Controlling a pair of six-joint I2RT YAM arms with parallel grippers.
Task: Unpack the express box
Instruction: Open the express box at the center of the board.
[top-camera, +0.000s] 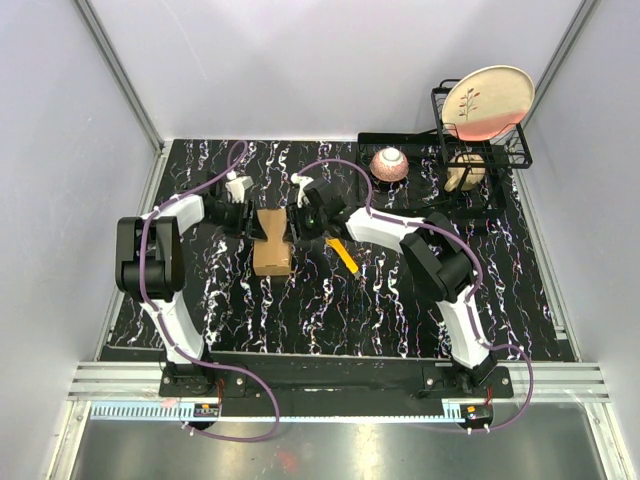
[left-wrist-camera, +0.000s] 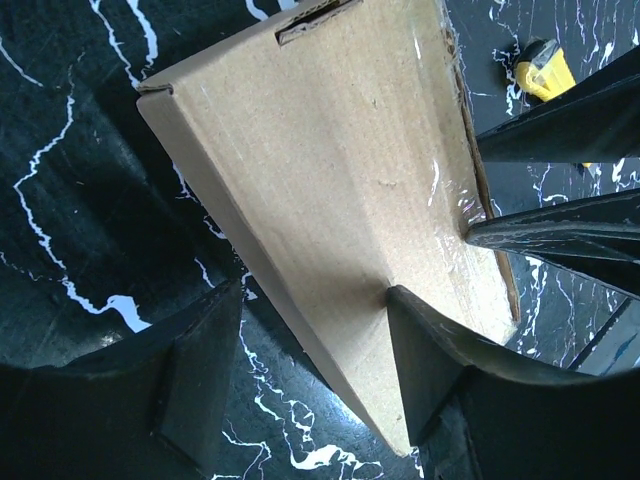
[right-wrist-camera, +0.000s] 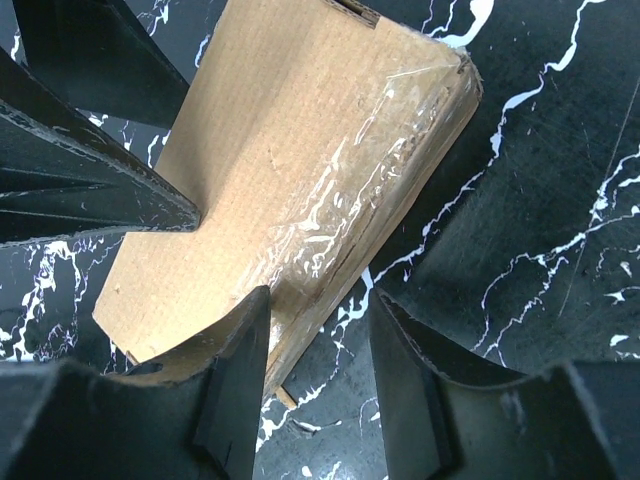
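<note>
Left jaws: open, astride one long edge of the express box (top-camera: 271, 243), with one finger (left-wrist-camera: 430, 380) over the lid and the other down beside the wall. Right jaws: open too, astride the opposite, taped edge (tape crinkled, glossy). Box lies flat on the black marbled bench (top-camera: 330, 310) between the arms, lid down. Yellow utility knife (top-camera: 343, 255) is just beside it on the right arm's side.
</note>
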